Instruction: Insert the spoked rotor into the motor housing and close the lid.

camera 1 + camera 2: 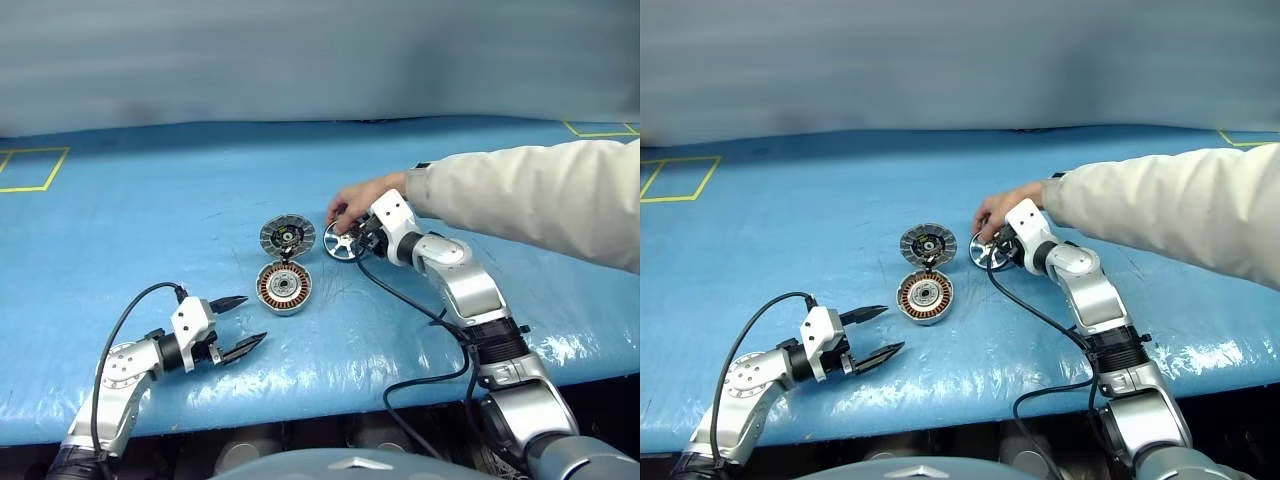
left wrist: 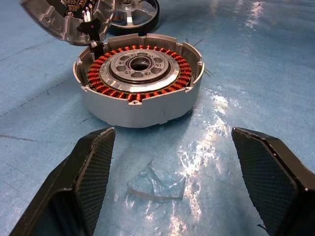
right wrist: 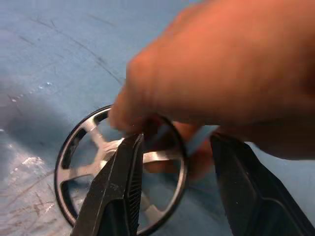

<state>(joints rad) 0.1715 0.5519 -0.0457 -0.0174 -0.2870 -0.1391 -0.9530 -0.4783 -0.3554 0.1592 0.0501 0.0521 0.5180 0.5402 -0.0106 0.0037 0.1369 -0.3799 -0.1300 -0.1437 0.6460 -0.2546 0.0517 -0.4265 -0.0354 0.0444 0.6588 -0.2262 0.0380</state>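
At frame centre in the left eye view, the motor housing (image 1: 284, 288) is seen flat on the blue worktop (image 1: 150, 220), copper windings exposed. The lid (image 1: 287, 236) is hinged at its far edge and stands open, ribbed inner face toward the camera. Just right of the lid, the spoked rotor (image 1: 343, 243) is tilted up off the worktop. The right hand (image 1: 360, 240) is placed at the rotor's right edge, and a person's hand (image 1: 358, 205) in a pale sleeve (image 1: 530, 195) is laid over the rotor's upper rim, touching it. At lower left of the frame, the left hand (image 1: 238, 325) is held with fingers spread wide, nothing between them, well apart from the housing.

In the right eye view, the same layout is shown.

In the left wrist view, the housing is seen in the upper half, silver hub ringed by windings. The lid's edge and its wires are seen at upper left, with part of the rotor behind it. The two black fingers (image 2: 83, 182) are spread at the lower corners over bare worktop.

In the right wrist view, the rotor sits at lower left, black rim and silver spokes visible. One finger (image 3: 120, 189) overlaps the spokes, the other stands outside the rim; the fingers are parted. The rim is not pinched. The upper frame is taken by the person's hand, fingertips on the rotor.
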